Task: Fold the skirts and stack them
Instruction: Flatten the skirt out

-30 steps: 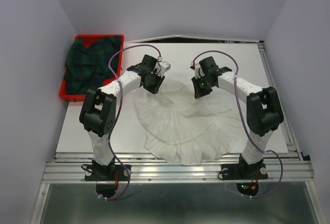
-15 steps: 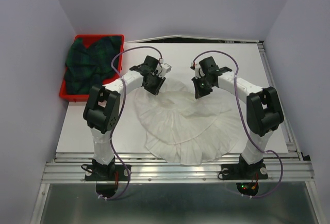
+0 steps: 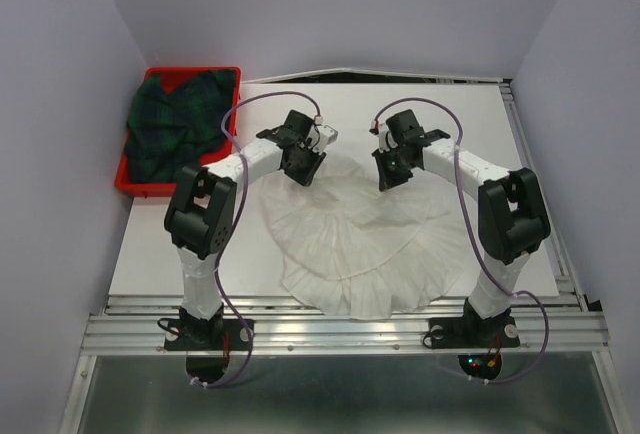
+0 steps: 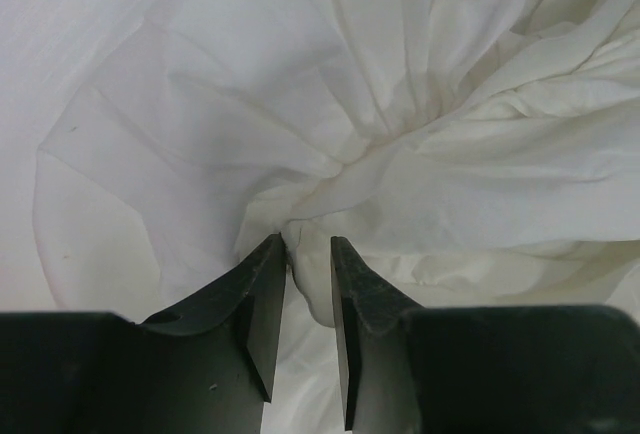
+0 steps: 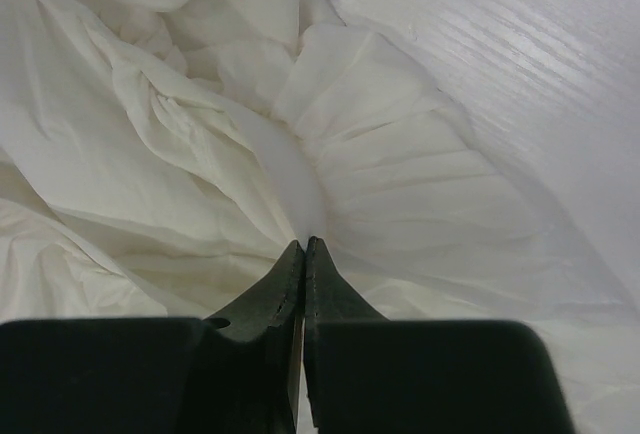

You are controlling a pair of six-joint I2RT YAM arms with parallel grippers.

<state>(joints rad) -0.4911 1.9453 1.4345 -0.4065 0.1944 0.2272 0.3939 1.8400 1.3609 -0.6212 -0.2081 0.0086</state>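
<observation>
While the white skirt (image 3: 350, 244) lies spread at the centre of the top view, the left gripper (image 4: 307, 246) has its fingers part open around a bunched fold at its upper-left edge. The right gripper (image 5: 304, 246), closed tight, touches its upper-right edge. The plaid skirt (image 3: 170, 124) lies crumpled in the red tray (image 3: 140, 190), upper left.

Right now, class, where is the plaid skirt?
In the top view, the plaid skirt lies bunched in the red tray at the table's far left corner, left of the left gripper and apart from the white skirt.
</observation>
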